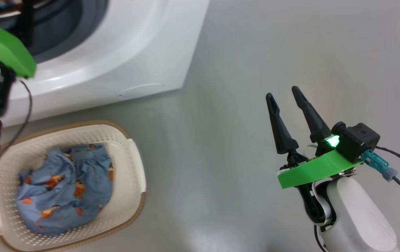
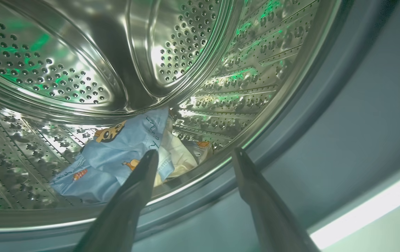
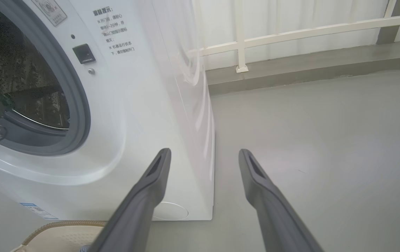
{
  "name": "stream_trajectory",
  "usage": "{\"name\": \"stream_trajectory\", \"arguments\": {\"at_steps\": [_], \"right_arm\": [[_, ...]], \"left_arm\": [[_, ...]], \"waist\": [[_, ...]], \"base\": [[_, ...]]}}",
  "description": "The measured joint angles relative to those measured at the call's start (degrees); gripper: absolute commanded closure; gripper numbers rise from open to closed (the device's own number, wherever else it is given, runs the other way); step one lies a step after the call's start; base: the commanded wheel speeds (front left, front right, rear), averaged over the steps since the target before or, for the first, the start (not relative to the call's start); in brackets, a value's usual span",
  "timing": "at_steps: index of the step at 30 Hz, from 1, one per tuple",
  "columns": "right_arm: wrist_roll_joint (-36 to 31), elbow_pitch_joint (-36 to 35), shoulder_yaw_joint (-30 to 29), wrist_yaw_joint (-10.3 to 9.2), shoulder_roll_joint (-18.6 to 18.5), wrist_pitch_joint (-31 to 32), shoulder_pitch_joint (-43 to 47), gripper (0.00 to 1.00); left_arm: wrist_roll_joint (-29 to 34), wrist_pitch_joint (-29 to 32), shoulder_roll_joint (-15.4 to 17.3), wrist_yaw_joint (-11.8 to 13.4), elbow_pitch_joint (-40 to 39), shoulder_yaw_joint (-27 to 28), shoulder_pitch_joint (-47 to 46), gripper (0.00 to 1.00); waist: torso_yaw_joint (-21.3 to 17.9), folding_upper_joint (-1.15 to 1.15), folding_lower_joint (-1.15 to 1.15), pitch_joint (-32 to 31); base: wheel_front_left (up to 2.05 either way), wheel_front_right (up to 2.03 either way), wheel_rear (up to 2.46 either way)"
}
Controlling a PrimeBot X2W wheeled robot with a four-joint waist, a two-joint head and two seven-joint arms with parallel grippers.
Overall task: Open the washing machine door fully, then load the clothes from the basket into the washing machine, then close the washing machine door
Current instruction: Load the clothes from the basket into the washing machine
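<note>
My left claw [image 2: 195,152] gapes empty at the washing machine [image 1: 133,52] mouth, clothes [image 2: 116,157] lying in the drum [image 2: 63,70] beyond. The blue bundle [image 1: 65,185] sits in the basket [image 1: 137,164] on that arm's side, just before the machine. My right claw [image 1: 282,91], open too, hangs well off over the floor [image 1: 255,52].

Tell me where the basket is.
In the head view the basket sits lower left on the floor, just before the washing machine, with blue clothes inside.
</note>
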Motion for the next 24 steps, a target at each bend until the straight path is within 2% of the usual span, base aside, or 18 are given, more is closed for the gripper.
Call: {"name": "stream_trajectory", "arguments": {"at_steps": [11,17,24], "right_arm": [[-0.9,1.6,-1.4,-0.01,-1.5,0.0,0.6,0.0],[-0.9,1.6,-2.6,-0.01,-2.5,0.0,1.0,0.0],[-0.8,1.7,-2.9,-0.01,-3.1,0.0,2.7,0.0]], "left_arm": [[-0.5,-3.0,-1.9,0.2,-2.5,1.3,8.4,0.0],[1.0,-3.0,-1.8,2.2,-10.2,6.1,14.2,0.0],[2.9,-3.0,-1.2,3.2,-18.6,12.4,22.5,0.0]], "waist": [[3.8,0.0,0.0,-6.2],[6.2,0.0,0.01,-9.2],[8.4,0.0,0.0,-11.6]], "base": [[0.0,0.0,0.0],[0.0,0.0,0.0],[0.0,0.0,0.0]]}}
